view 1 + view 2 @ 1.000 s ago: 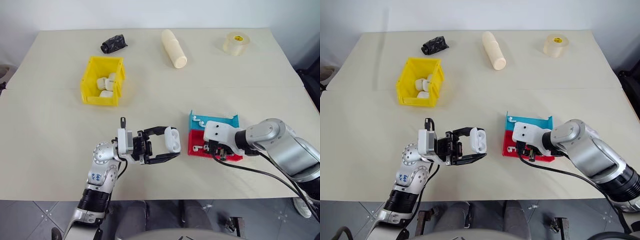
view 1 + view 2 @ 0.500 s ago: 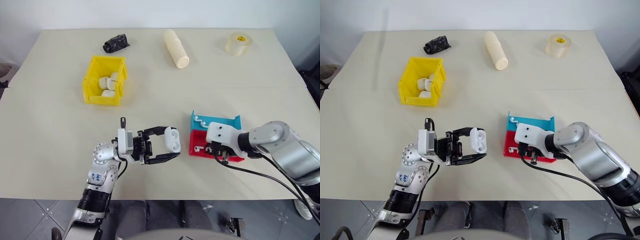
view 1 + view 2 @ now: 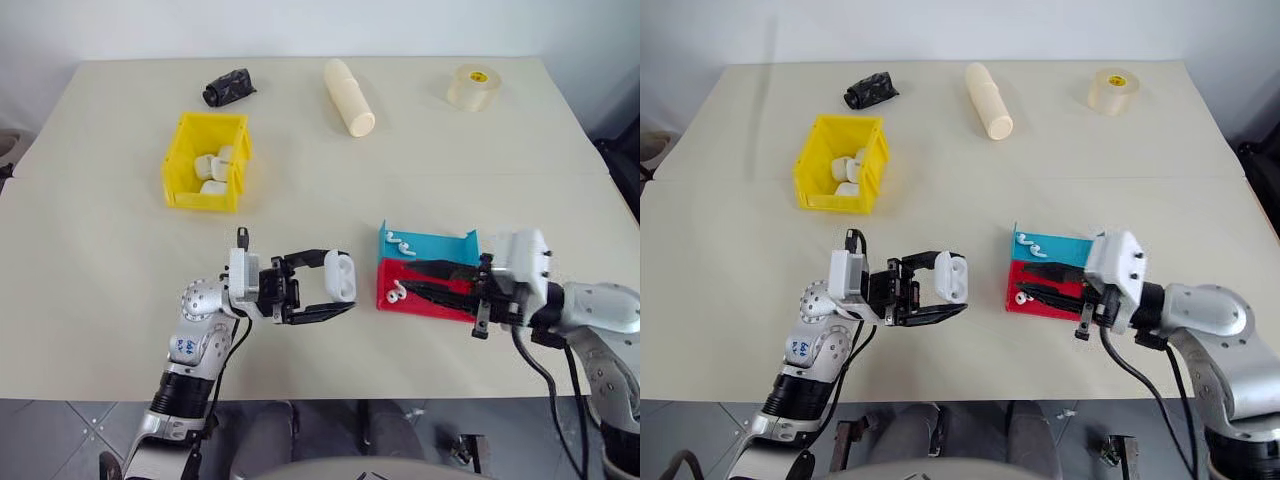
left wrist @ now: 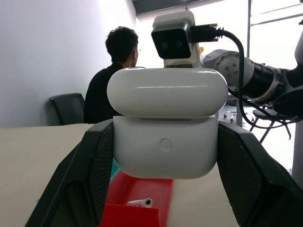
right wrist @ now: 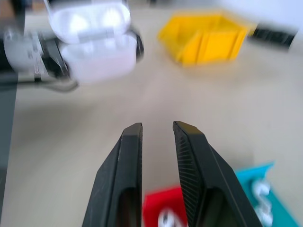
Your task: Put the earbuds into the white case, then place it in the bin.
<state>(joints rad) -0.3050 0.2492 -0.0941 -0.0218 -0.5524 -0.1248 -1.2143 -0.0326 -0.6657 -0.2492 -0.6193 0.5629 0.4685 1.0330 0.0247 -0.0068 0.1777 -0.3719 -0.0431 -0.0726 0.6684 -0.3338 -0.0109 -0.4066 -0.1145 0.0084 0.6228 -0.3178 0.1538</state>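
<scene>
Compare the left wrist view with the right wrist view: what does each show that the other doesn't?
Left wrist, not right: a seated person in the background. Right wrist, not left: the bin and the open inside of the white case. Both: the white case clamped in the left gripper, and the red tray.
</scene>
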